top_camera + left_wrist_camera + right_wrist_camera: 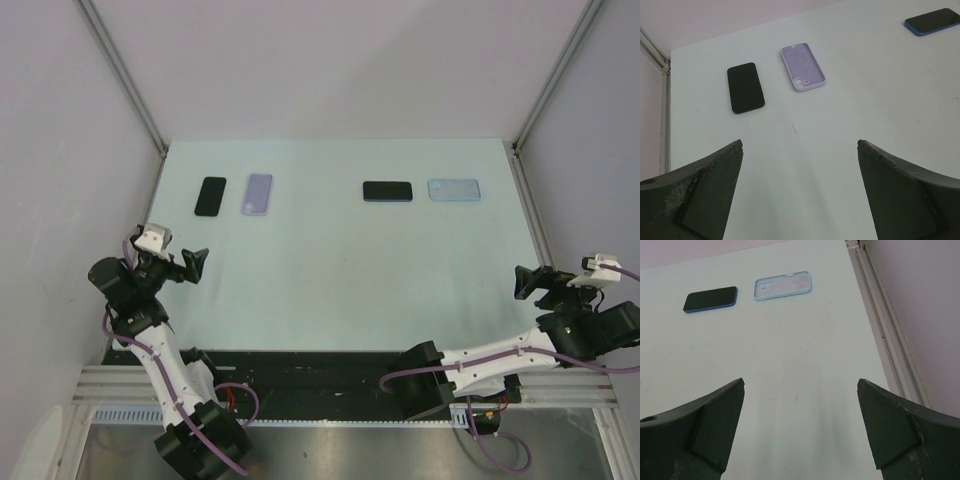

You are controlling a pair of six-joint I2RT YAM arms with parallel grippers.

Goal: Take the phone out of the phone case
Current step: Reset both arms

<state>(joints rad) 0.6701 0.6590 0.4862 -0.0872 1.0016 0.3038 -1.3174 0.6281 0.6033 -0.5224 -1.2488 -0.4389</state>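
The left gripper (800,150) and right gripper (800,387) both hang with jaws spread wide, holding nothing. Ahead and to the left of the left gripper lies a flat black phone (745,87), and an empty lilac silicone case (803,67) sits straight ahead, just beside it. Ahead-left of the right gripper lies a dark phone with a blue rim (710,299), near an empty pale blue case (783,285). Both cases look vacated (whether that blue rim is another shell, I cannot tell). If it is, one arm should pin a corner while the other peels the lip. Nothing blocks either reach over the white table (330,270); a metal rail (885,340) runs to the right.
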